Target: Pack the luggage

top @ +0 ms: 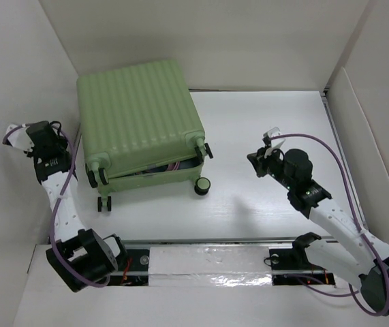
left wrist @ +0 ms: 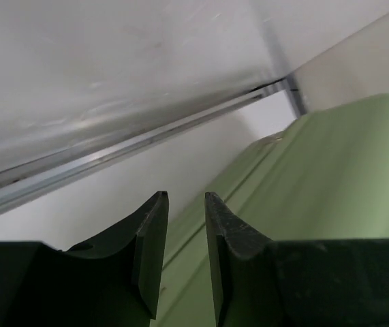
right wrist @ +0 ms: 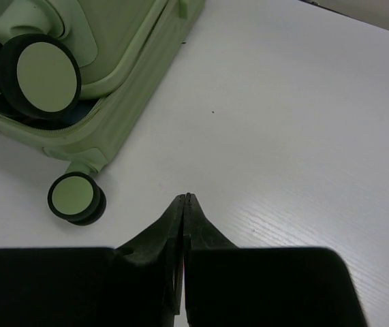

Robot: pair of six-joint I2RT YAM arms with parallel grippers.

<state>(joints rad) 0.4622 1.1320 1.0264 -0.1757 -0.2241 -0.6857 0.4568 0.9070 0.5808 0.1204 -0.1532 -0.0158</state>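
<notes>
Lying flat on the white bench [top: 269, 204], the luggage [top: 139, 122] is the biggest thing in view: a light-green ribbed suitcase with its wheeled end toward the arms. It sits just beside the left hand [left wrist: 186, 204], on that hand's right, and well apart from the right hand [right wrist: 185, 199], off to that hand's left.

Only the overhead view takes in the whole case. There the two shells do not quite meet at the wheeled end, and a narrow gap [top: 163, 167] shows something blue and pinkish inside. The left wrist view gives just a smooth green flank of the shell [left wrist: 330, 177] to the right of the fingers, with a metal rail [left wrist: 133, 146] and a pale wall [left wrist: 112, 61] ahead and to the left. The right wrist view catches one corner of the case [right wrist: 133, 82] ahead and to the left, with a sliver of blue showing at the seam.

The left hand's two dark fingers [left wrist: 150, 238] stand a little apart with a narrow gap between them, holding nothing. The right hand's fingers are pressed tip to tip, empty, above bare bench.

Black wheels with green hubs show best from the right wrist: a larger-looking one [right wrist: 39, 73] tucked against the shell, and another [right wrist: 75, 197] resting on the bench nearer the hand. From overhead that second wheel [top: 202, 184] pokes out from the case corner.
</notes>
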